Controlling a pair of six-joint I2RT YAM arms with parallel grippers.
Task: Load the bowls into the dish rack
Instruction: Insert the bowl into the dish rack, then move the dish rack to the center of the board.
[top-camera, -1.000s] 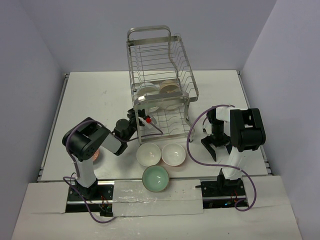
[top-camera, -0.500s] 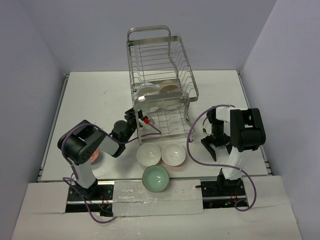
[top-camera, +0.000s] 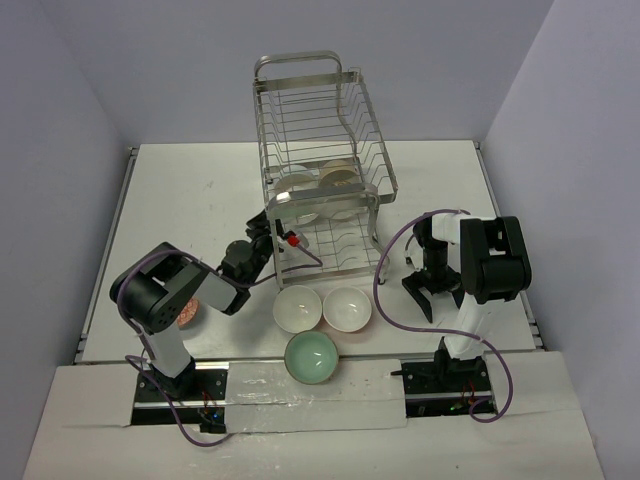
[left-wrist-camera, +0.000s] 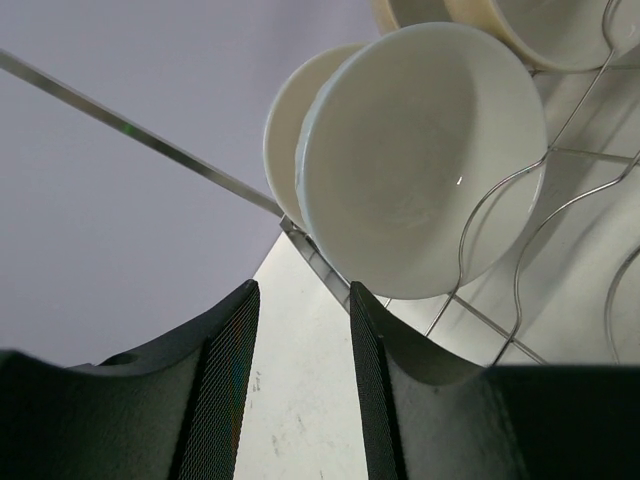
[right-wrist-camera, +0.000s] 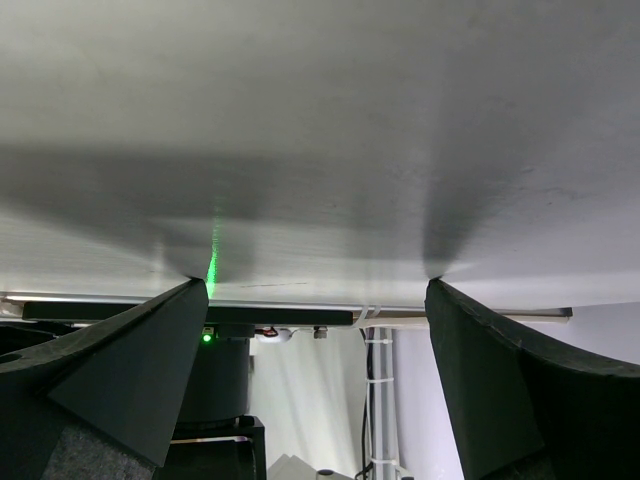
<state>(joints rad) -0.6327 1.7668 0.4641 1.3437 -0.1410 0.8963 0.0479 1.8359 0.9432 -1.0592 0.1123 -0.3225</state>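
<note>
Three bowls sit loose on the table (top-camera: 200, 200), mouths up, just in front of the rack (top-camera: 320, 150). A white bowl (top-camera: 297, 308) and a second white bowl (top-camera: 347, 308) lie side by side, with the mint bowl (top-camera: 311, 357) nearest the arm bases. They are round, so I see no long axis to line up on, only a rim to pinch.

My left gripper (top-camera: 262, 238) is at the front-left corner of the rack's lower tier. Its jaws are partly apart with nothing between them, and only bare table shows in the gap. From it the white bowl lies back toward the bases and slightly right, and I judge that one the closest reach. My right gripper (top-camera: 430, 292) hangs spread wide and empty, nose down over the table. The second white bowl is to its left, a little farther off.

In the left wrist view a racked bowl (left-wrist-camera: 420, 160) stands on edge in the wires, with another behind it. More bowls are cut off at the top edge, so I cannot count them. An orange bowl (top-camera: 187, 314) is mostly hidden under the left arm. The right wrist view shows the table and, past its edge, cables and the wall.
</note>
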